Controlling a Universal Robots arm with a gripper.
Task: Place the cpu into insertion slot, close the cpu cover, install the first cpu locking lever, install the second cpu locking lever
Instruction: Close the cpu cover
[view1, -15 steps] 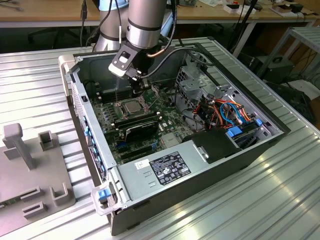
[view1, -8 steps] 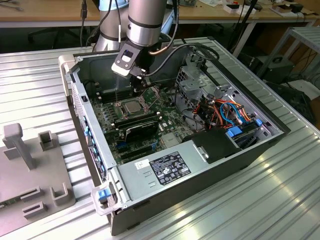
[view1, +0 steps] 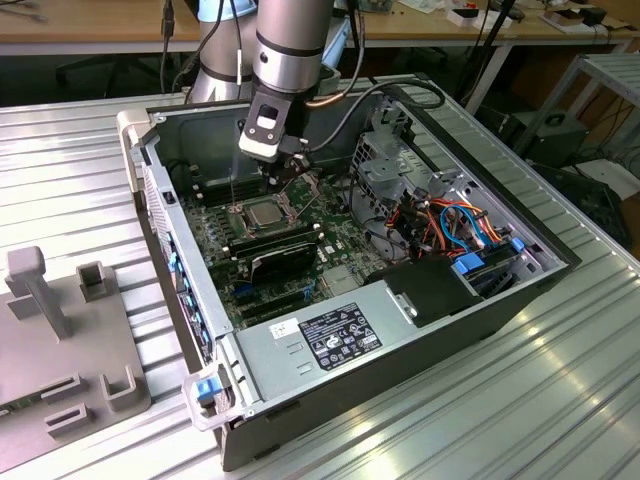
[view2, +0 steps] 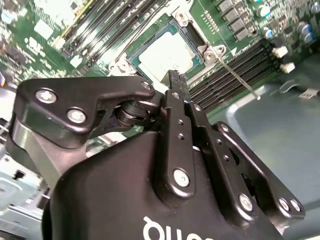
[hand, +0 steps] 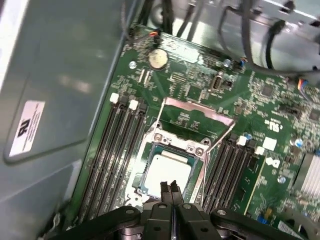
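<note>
1. Looking down into the open computer case (view1: 186, 285), we find the cpu (view1: 263, 212) lying flat in the insertion slot (view2: 189, 34), its silver top facing up.
2. In the exterior view the gripper (view1: 286, 178) hangs just above the chip, at about one o'clock from it, with the power supply (view1: 340, 335) well apart at about five o'clock.
3. In the first wrist view the gripper (hand: 169, 187) has its fingertips pressed together with nothing between them; we read the claw as clenched and empty, poised close over the cpu (hand: 167, 171).
4. The cpu cover (hand: 196, 111) stands flipped open beyond the chip, its window showing green board through it, so we judge the first step done and the cover not yet closed.
5. A thin locking lever (view2: 235, 76) sticks up free beside the socket in the second wrist view, unlatched.
6. What could go wrong, in our judgement:
   - If the chip sits slightly askew, pressing the cover down could bend the fine contacts beneath it.
   - The narrow clenched tips could slip off the thin cover edge and scrape the chip's top.
   - The springy lever could snap away from the fingers and strike the memory slots (hand: 107, 150) flanking the socket.
   - We cannot tell from these views whether the chip is fully seated.
</note>
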